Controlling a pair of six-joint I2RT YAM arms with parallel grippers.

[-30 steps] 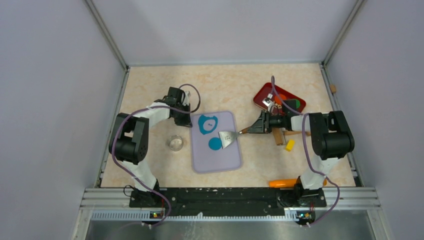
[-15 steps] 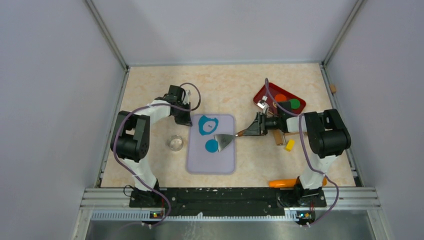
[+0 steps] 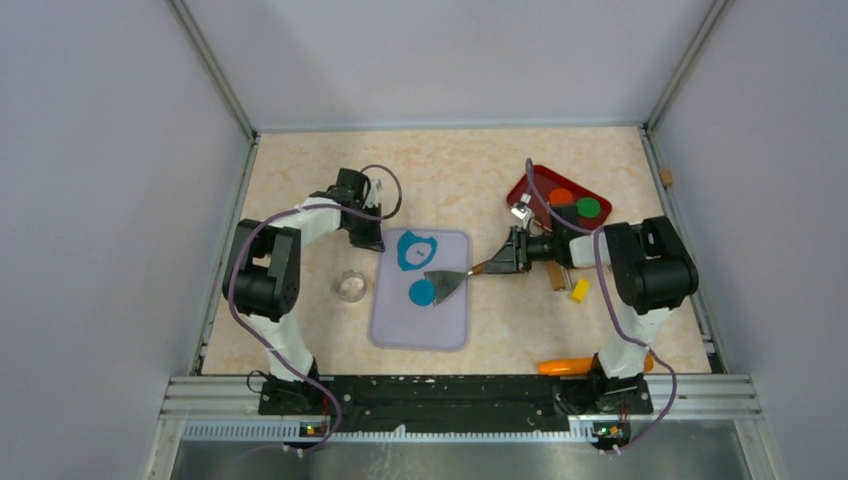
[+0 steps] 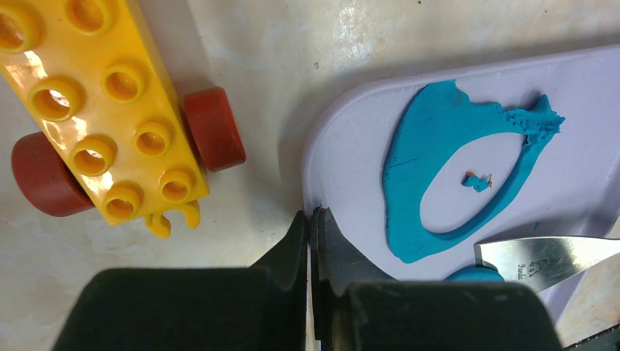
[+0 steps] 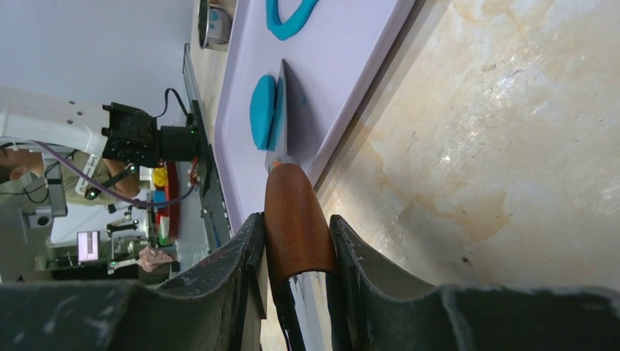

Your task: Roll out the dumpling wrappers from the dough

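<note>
The dough is a flattened teal patch with an oval hole, at the far end of the lavender mat. One round teal dumpling wrapper lies mid-mat. My right gripper is shut on the wooden handle of a metal spatula. In the right wrist view my right gripper holds that handle, and the blade rests against the wrapper's edge. My left gripper is shut on the mat's far left edge; in its wrist view my left gripper pinches the mat beside the dough.
A red tray with orange and green discs stands at the back right. A clear glass cup stands left of the mat. A yellow block, a wooden piece and an orange object lie right. A yellow wheeled toy brick lies by my left gripper.
The mat has slid to the left and straightened with my left gripper on its edge. My right gripper and the spatula have moved left with it, blade staying at the wrapper.
</note>
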